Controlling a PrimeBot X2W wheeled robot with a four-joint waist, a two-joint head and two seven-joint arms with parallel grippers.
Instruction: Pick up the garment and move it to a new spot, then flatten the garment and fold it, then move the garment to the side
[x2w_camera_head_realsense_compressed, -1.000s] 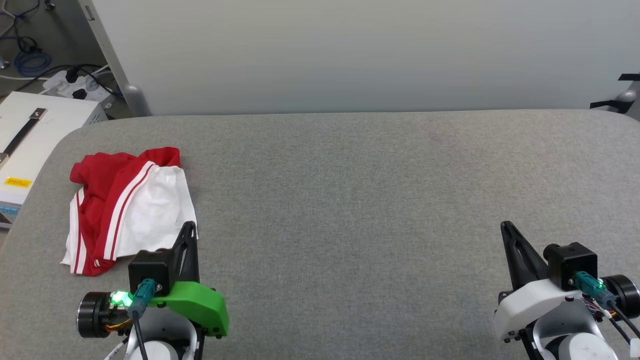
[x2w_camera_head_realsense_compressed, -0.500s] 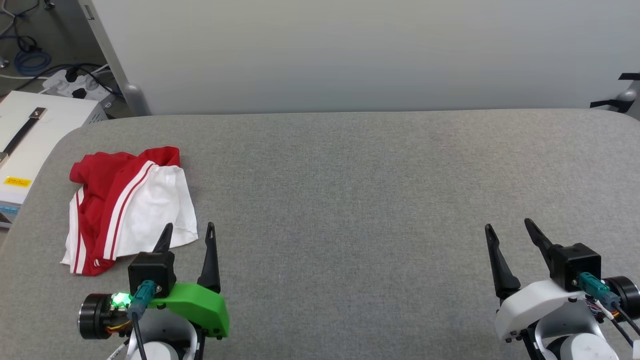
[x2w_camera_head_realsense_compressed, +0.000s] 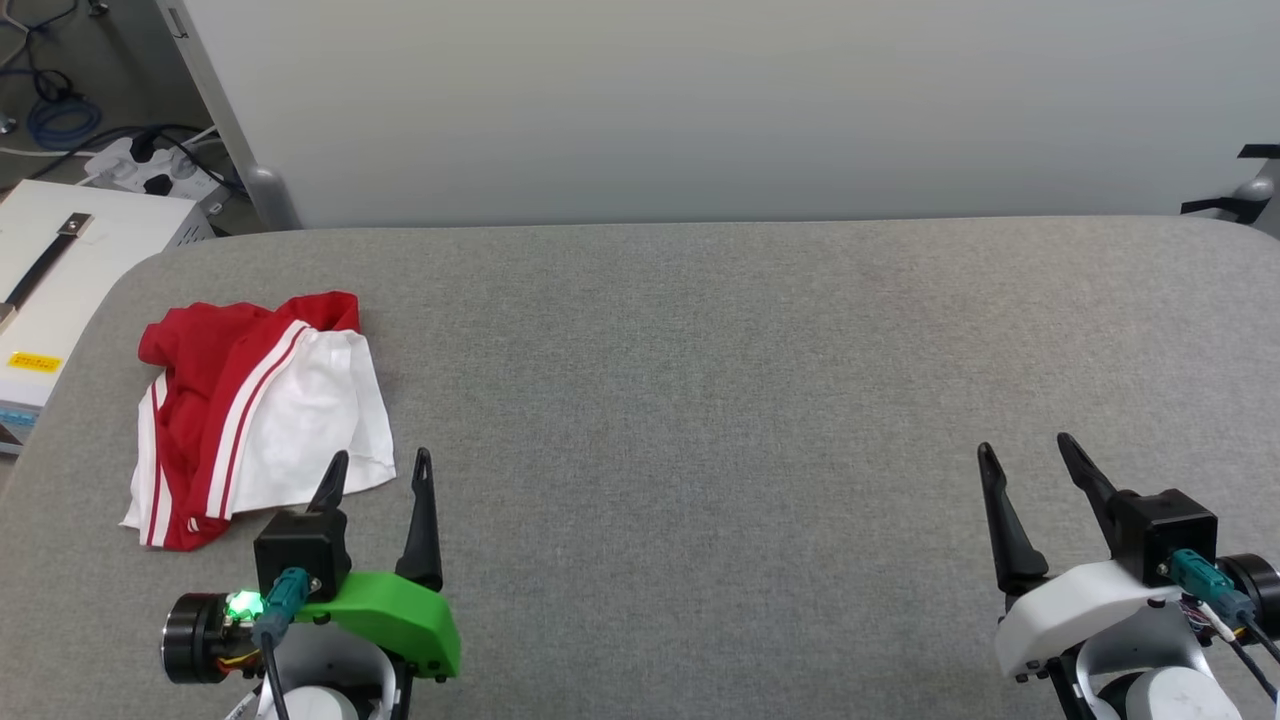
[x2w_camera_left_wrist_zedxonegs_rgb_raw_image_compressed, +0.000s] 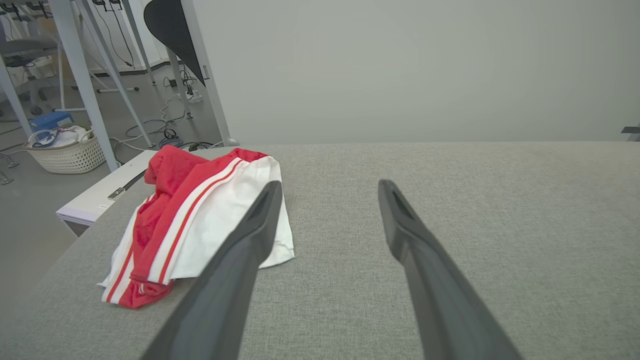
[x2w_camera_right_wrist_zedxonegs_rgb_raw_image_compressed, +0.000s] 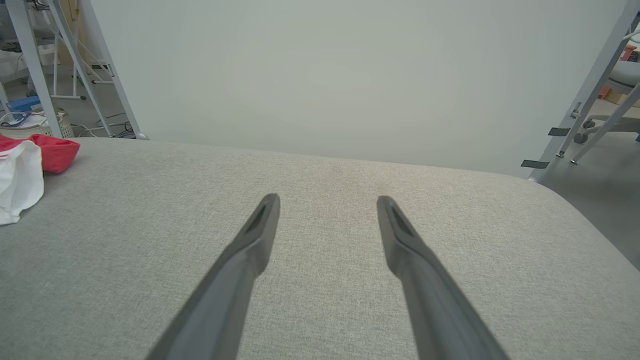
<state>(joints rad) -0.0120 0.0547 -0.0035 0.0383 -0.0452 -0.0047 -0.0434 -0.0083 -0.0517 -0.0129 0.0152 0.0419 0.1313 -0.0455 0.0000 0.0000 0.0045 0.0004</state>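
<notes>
The garment (x2w_camera_head_realsense_compressed: 255, 415), red with white panels and red-white striped trim, lies crumpled in a heap at the left end of the grey table (x2w_camera_head_realsense_compressed: 700, 380). It also appears in the left wrist view as the garment (x2w_camera_left_wrist_zedxonegs_rgb_raw_image_compressed: 195, 220) and at the left edge of the right wrist view as the garment (x2w_camera_right_wrist_zedxonegs_rgb_raw_image_compressed: 25, 165). My left gripper (x2w_camera_head_realsense_compressed: 380, 465) stands open just right of the heap's near corner, with nothing between its fingers. Far to the right, my right gripper (x2w_camera_head_realsense_compressed: 1025, 448) is open over bare cloth and holds nothing. No lettering shows on the shirt.
A pale wall panel (x2w_camera_head_realsense_compressed: 700, 100) stands behind the table's far edge. Left of the table sit a white box (x2w_camera_head_realsense_compressed: 60, 280), a power strip with cables (x2w_camera_head_realsense_compressed: 150, 170), and a white basket (x2w_camera_left_wrist_zedxonegs_rgb_raw_image_compressed: 65, 150) on the floor. Metal frame legs (x2w_camera_right_wrist_zedxonegs_rgb_raw_image_compressed: 585, 90) rise at the right.
Both grippers have gone from shut to open. The arms have barely shifted, and the garment lies as before.
</notes>
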